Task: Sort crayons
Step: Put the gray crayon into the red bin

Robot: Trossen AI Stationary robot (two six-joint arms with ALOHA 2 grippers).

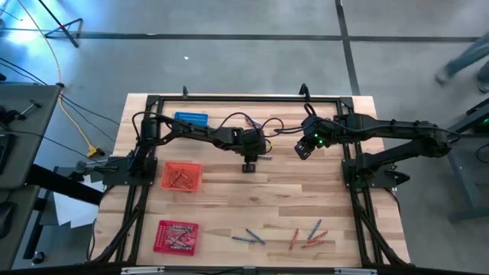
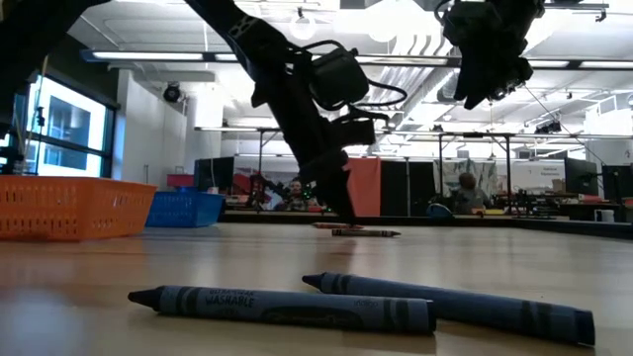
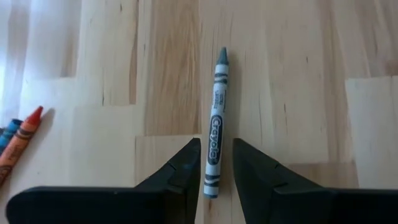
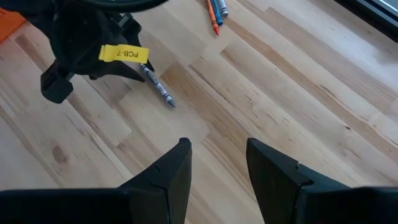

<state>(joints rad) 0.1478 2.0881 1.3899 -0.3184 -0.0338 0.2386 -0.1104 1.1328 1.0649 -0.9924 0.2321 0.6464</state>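
Nearest the low camera, two blue crayons [image 2: 282,307] lie on the table [image 1: 283,191], one just behind the other and angled across it; from above they show as a pair at the table's near edge, with a loose cluster of red, orange and blue crayons [image 1: 307,237] a little to their right. Also along the near edge, at the left, the red basket [image 1: 176,237] holds crayons, and behind it the orange basket [image 1: 182,176] holds a few more. At mid-table the left gripper [image 3: 216,168] is down at the wood, its fingers [image 3: 186,165] a little apart on either side of the lower end of a single grey crayon [image 3: 215,124]. That crayon lies flat on the table with its tip pointing away from the gripper; narrow gaps show between the fingers and the wrapper, so the jaws straddle it rather than pinch it. The right wrist view shows the same crayon lying on the wood with one end under the left gripper's tip. To the right of the left gripper and raised above the table, the right gripper [image 4: 217,171] hangs with its fingers partly open and nothing between them, looking down on the left arm's work. At the far edge of the table, left of centre, sits the blue basket [image 1: 191,118]; whether anything lies in it cannot be told. Beyond the table the low view shows a room with lit ceiling panels and people seated far off.
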